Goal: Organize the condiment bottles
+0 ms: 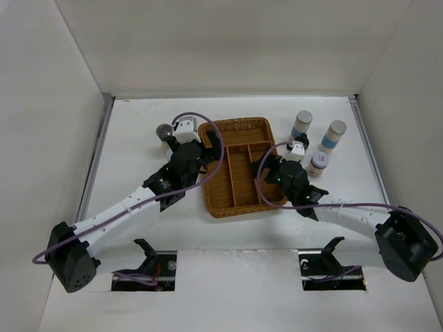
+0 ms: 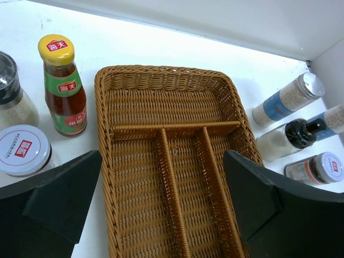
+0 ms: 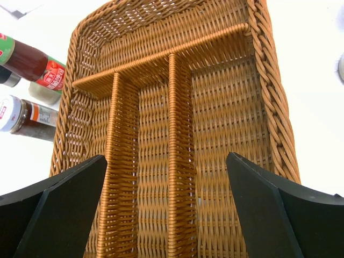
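Condiment bottles (image 1: 333, 135) all stand on the table (image 1: 242, 238), outside the wicker tray (image 1: 239, 202), in two groups either side of it.

Both arms reach fwd over the tray. L gripper (image 1: 212, 144) hangs over the tray's left rim, fingers wide apart, nothing btwn them. R gripper (image 1: 264, 164) sits over the right-hand side, fingers also spread, holding nothing.

Tray: three long compartments at the near end, one wide compartment across the far end. Only bare weave shows in each.

Left group, near to far in the L wrist view: white-lidded jar (image 2: 22, 150), grey-lidded shaker (image 2: 12, 99) w/ pale grains, then yellow-capped sauce bottle (image 2: 63, 86) w/ green and red labels, just beside the tray's far-left corner.

Right group, near to far: red-labelled jar (image 1: 318, 164), then two white cylinders w/ blue bands, one (image 1: 333, 135) right of the other (image 1: 302, 123), which stands farthest.

Views differ. Top view shows only the shaker of the left group; the L wrist covers the rest. L wrist view adds a black-capped bottle (image 2: 290, 138) btwn the red-labelled jar and the cylinders; can't make it out from above. R wrist view shows tray dividers close up plus the left group only, at frame edge; the right group is out of its frame.
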Controlling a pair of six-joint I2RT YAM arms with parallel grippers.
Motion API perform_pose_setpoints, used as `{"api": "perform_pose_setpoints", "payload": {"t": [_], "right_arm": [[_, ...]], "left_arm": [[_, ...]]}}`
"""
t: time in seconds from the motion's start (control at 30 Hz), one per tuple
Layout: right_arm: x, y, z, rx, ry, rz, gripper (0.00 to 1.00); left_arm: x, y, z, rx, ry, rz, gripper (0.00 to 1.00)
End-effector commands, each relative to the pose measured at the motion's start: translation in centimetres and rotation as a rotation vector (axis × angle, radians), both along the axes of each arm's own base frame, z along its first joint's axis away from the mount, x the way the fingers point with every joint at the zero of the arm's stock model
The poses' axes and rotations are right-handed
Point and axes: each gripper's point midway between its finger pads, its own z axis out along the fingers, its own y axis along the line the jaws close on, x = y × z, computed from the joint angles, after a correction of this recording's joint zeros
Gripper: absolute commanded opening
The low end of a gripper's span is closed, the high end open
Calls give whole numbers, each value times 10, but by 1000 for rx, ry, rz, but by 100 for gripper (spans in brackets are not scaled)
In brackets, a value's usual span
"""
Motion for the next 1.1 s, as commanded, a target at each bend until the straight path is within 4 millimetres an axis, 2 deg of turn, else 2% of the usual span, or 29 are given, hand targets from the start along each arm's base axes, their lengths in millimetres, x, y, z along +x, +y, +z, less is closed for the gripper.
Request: {"api": "perform_pose_setpoints", "payload": {"t": [0.0,0.13,0.23,0.5,0.53,0.6,0.63,0.67,0.7,0.77,0.83,0.87,0.93,1.07], "right_arm": [[3,0,24,45,-71,-22,100],[3,-3,24,40,-76,-37,100],[0,4,27,35,-86,-13,100],[-7,14,39,38,-151,24,100],[-8,15,40,54,-154,30,100],[-12,21,43,97,-163,61,100],[-15,26,47,121,-171,89,100],[-19,30,51,138,-180,119,95],[-21,32,54,153,-190,141,83],[-22,30,53,158,-192,155,44],[-21,29,49,150,-178,161,26],[-22,31,48,147,-174,175,21],[-23,32,47,142,-172,190,19],[-24,36,45,148,-170,209,36]], "left_arm": [[8,-1,23,-37,-47,12,100],[16,1,27,-5,-65,6,100],[19,0,34,7,-98,6,100],[33,30,79,43,-230,96,100],[38,35,81,51,-230,102,90],[45,41,79,64,-213,107,58],[49,44,76,74,-201,115,51],[54,49,70,88,-182,130,49],[59,52,64,105,-163,143,50],[70,60,53,138,-124,179,58],[82,65,44,161,-95,197,71],[88,68,39,171,-80,209,75],[100,72,30,185,-57,227,80],[119,77,11,217,-10,251,80]]}}
